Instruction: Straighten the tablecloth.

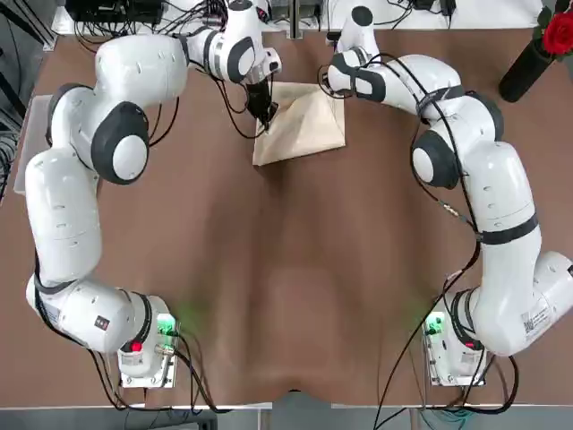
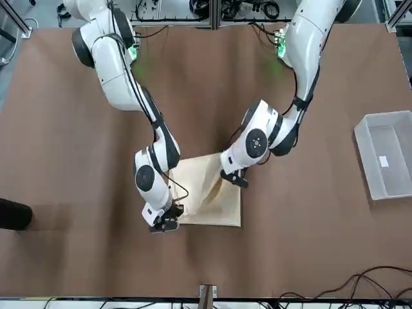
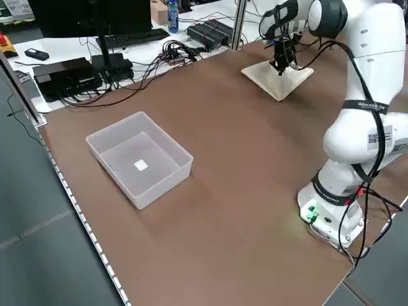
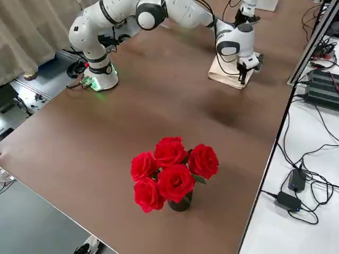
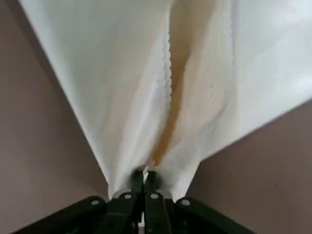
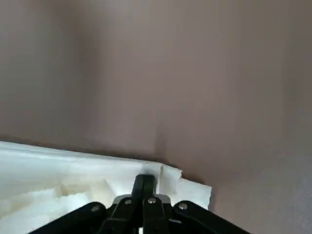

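Nearer your arms' bases, your left gripper (image 5: 145, 178) pinches the tablecloth (image 1: 309, 134), folded at the table's far middle; lift gently, keeping that grip. Farther out, your closed right gripper (image 6: 146, 183) meets its edge. The left wrist view reveals a fold gaping, hidden overhead.

The robot's left arm (image 1: 67, 215) rises from its base, bends at the elbow and reaches forward and inward over the worktop (image 1: 269, 296) — its left gripper (image 5: 145, 174) angled down at the far middle, the two fingers shut together. The right arm (image 1: 501, 193) also stands bent, its forearm folded inward across the far side, with the right gripper (image 6: 146, 179) lowered close to the surface, fingers closed. The two wrists face the same central area from either side — near each other, yet apart, while both elbows stay well apart.
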Robot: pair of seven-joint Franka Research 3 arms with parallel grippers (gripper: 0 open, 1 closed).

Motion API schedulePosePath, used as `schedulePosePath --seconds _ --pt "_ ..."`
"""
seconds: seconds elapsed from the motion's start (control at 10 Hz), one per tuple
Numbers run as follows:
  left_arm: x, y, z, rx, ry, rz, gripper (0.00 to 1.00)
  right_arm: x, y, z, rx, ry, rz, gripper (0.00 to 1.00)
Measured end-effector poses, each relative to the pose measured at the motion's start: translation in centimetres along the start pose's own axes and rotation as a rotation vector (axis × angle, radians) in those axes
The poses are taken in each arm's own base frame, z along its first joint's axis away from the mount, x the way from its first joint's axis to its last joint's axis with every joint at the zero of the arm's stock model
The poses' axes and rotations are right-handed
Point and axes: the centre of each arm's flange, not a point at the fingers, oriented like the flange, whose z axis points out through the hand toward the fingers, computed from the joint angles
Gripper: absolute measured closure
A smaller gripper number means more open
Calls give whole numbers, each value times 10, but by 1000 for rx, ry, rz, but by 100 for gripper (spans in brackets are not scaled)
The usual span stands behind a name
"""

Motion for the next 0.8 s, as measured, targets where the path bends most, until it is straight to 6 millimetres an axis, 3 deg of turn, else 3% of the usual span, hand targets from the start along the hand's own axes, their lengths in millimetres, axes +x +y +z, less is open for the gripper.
schedulePosePath --seconds 0.8 --pt "-43 51 22 3 -239 104 97 0 0 0 0 0 0 99"
